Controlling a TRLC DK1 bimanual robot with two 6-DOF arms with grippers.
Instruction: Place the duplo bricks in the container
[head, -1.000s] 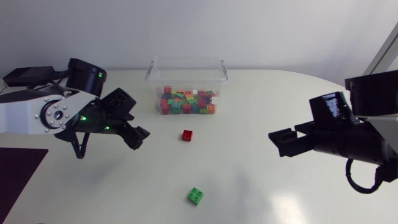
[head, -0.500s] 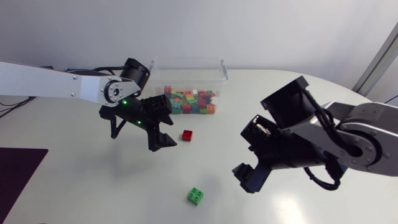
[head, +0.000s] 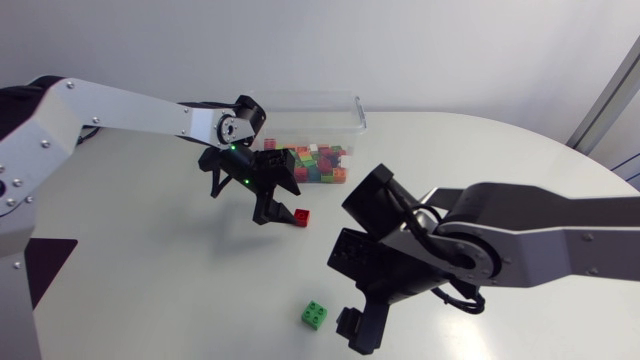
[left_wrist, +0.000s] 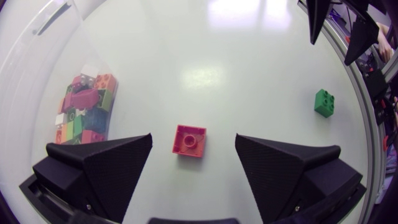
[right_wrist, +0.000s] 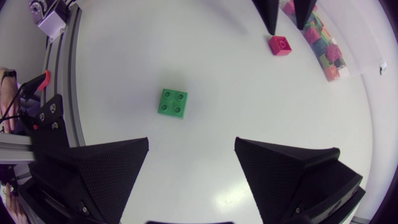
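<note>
My left gripper (left_wrist: 193, 138): fingers wide, empty, small red duplo brick (head: 301, 217) between, mid-frame. My right gripper (right_wrist: 192, 142): wide, empty, green duplo brick (head: 315, 314) ahead.

The red brick (head: 301, 217) and green brick (head: 315, 314) look glossy plastic, the container (head: 300, 110) clear plastic (smooth-walled).

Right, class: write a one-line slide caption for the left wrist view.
Open left gripper frames the red brick; the green brick lies beyond.

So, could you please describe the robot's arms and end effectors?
The left arm and right arm: silver-grey links, black joints; green lights on the left, a black cable on the right; left end effector and right end effector: matte black, two broad wedge fingers.
</note>
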